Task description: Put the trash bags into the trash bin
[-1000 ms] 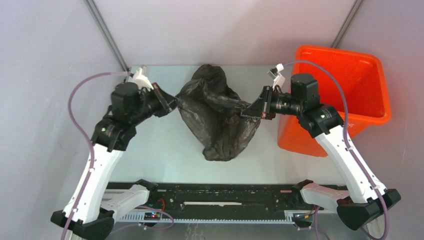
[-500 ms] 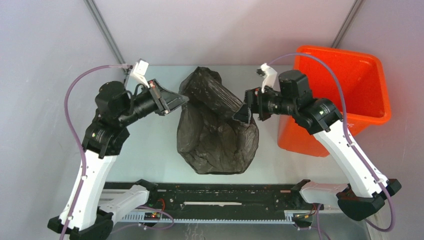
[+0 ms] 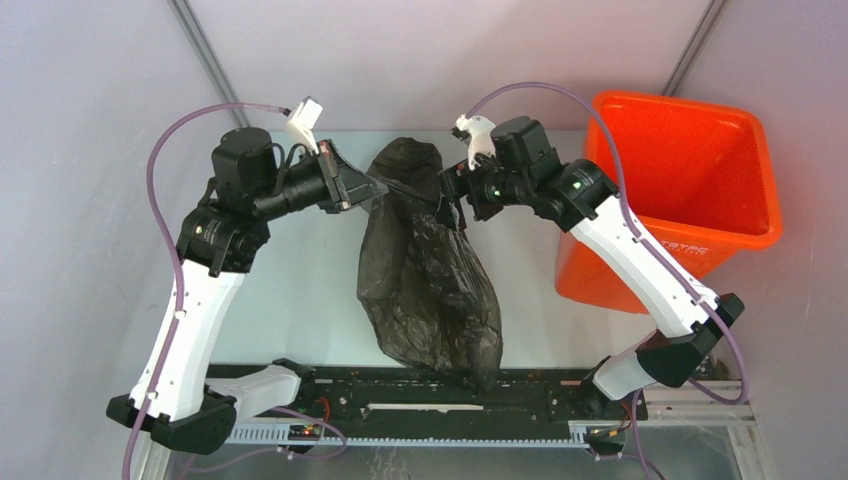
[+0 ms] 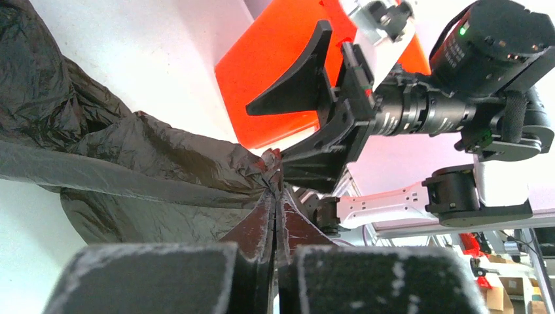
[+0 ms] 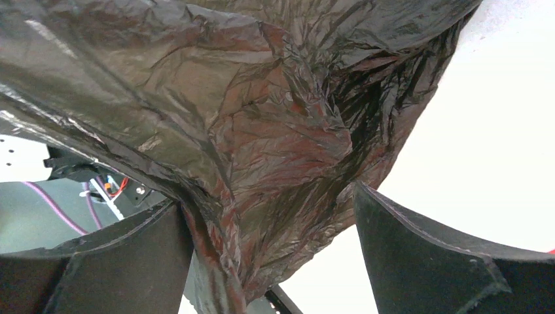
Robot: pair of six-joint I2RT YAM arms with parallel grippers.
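Observation:
The black trash bag (image 3: 430, 290) hangs in a long, wrinkled drape from its top near the table's back down to the near rail. My left gripper (image 3: 378, 188) is shut on a pinch of its film, shown in the left wrist view with the jaws pressed together on the bag (image 4: 131, 170). My right gripper (image 3: 451, 206) stands open just right of that pinch. Its fingers (image 5: 118, 261) are wide apart, with loose bag film (image 5: 262, 131) hanging between them and not clamped. The orange trash bin (image 3: 600, 280) stands at the right, away from the bag.
A black rail (image 3: 300, 395) with wiring runs along the near edge, and the bag's bottom lies over it. Two slanted metal poles (image 3: 210, 70) rise at the back. The bin's orange wall (image 4: 275, 72) shows behind my right gripper in the left wrist view.
My right gripper has opened, let go of the bag and moved left, close to my left gripper. My left gripper has risen with the bag, which now hangs longer toward the near edge.

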